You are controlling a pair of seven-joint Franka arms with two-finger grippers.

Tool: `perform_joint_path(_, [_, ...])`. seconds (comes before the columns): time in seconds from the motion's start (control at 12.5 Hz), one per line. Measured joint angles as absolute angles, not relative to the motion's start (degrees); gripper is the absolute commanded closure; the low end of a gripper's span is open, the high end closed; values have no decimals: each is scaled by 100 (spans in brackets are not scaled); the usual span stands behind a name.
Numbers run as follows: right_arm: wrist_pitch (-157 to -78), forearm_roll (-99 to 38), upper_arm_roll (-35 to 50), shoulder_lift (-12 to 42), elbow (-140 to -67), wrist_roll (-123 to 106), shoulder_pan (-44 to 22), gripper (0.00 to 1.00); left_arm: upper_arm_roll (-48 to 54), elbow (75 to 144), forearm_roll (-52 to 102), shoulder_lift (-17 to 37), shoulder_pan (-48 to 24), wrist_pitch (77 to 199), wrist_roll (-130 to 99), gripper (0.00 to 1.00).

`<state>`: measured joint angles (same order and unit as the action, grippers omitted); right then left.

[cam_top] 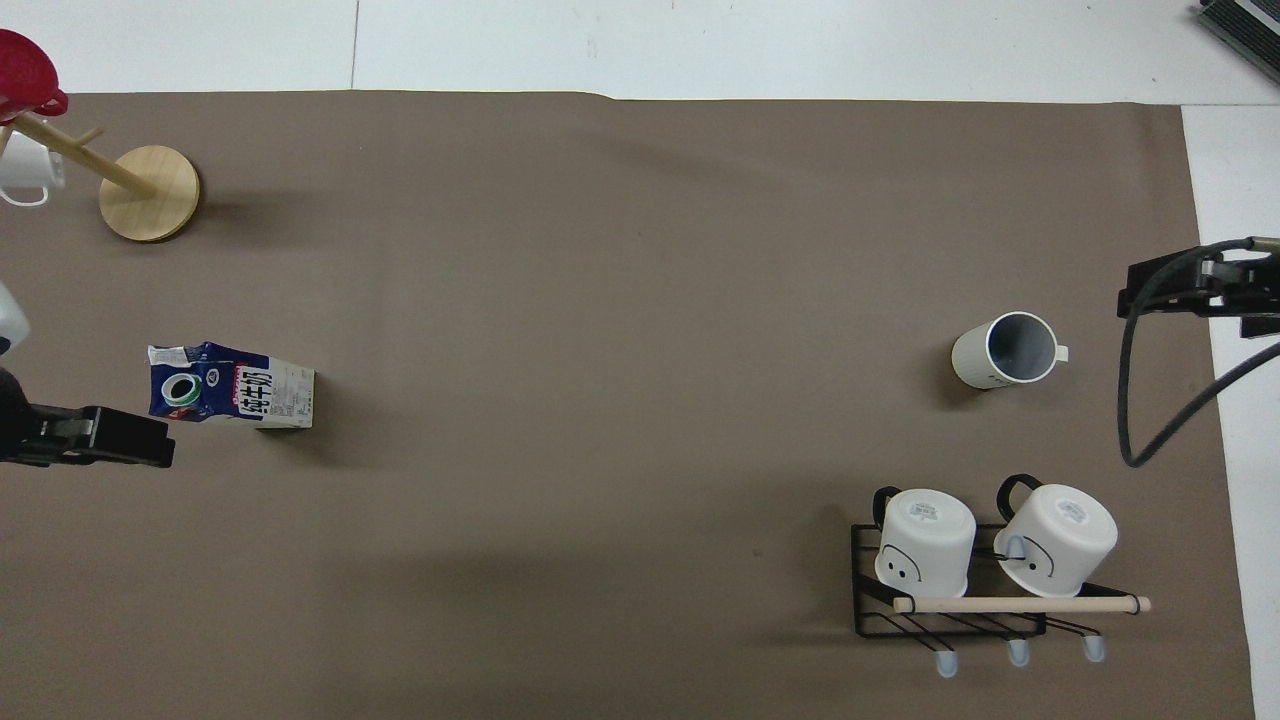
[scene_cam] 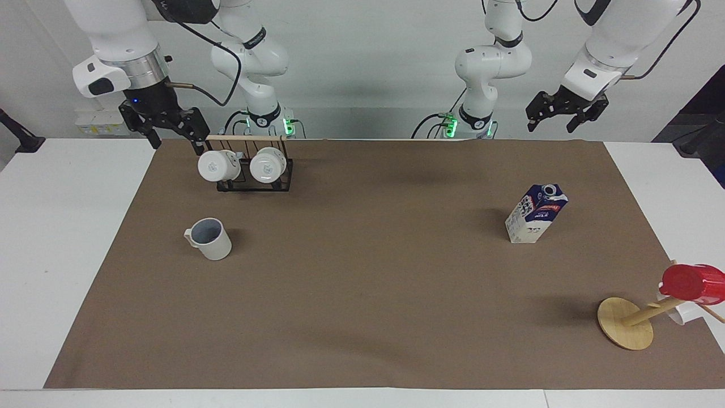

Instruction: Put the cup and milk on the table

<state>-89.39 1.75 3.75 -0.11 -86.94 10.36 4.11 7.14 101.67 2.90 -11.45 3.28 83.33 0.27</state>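
Observation:
The cup (scene_cam: pixel 208 238), an off-white mug with a grey-blue inside, stands upright on the brown sheet (scene_cam: pixel 362 294) of the table (scene_cam: pixel 56 226), toward the right arm's end; it also shows in the overhead view (cam_top: pixel 1005 350). The milk (scene_cam: pixel 535 221) stands upright on the sheet toward the left arm's end, cap up, and shows in the overhead view (cam_top: pixel 232 386). My left gripper (scene_cam: pixel 558 118) is open and empty, raised high over the left arm's end of the sheet, apart from the milk. My right gripper (scene_cam: pixel 174 140) is open and empty, raised high over the right arm's end of the sheet.
A black wire rack (scene_cam: pixel 255 184) with two white mugs (scene_cam: pixel 218 165) stands near the robots, nearer to them than the cup. A wooden mug tree (scene_cam: pixel 626 323) with a red cup (scene_cam: pixel 688 282) and a white mug stands at the left arm's end.

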Motion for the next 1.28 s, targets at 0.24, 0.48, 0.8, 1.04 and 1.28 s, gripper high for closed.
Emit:
perform_joint_path(0.24, [-8939, 175, 375, -11, -8694, 1036, 412, 0, 696, 10162, 290, -1145, 328, 8335, 27, 0])
perform_joint_path(0.48, [-8939, 175, 375, -11, -8694, 1036, 412, 0, 664, 10162, 290, -1145, 331, 8335, 27, 0])
perform_joint_path(0.8, [-8939, 175, 375, -11, -8694, 1036, 412, 0, 631, 10162, 290, -1145, 333, 8335, 26, 0])
perform_joint_path(1.04, [-8939, 175, 375, -12, -8694, 1036, 412, 0, 628, 10162, 290, -1145, 333, 8335, 25, 0])
perform_joint_path(1.28, [-8939, 175, 375, -13, -8694, 1030, 412, 0, 619, 10162, 290, -1145, 333, 8335, 25, 0])
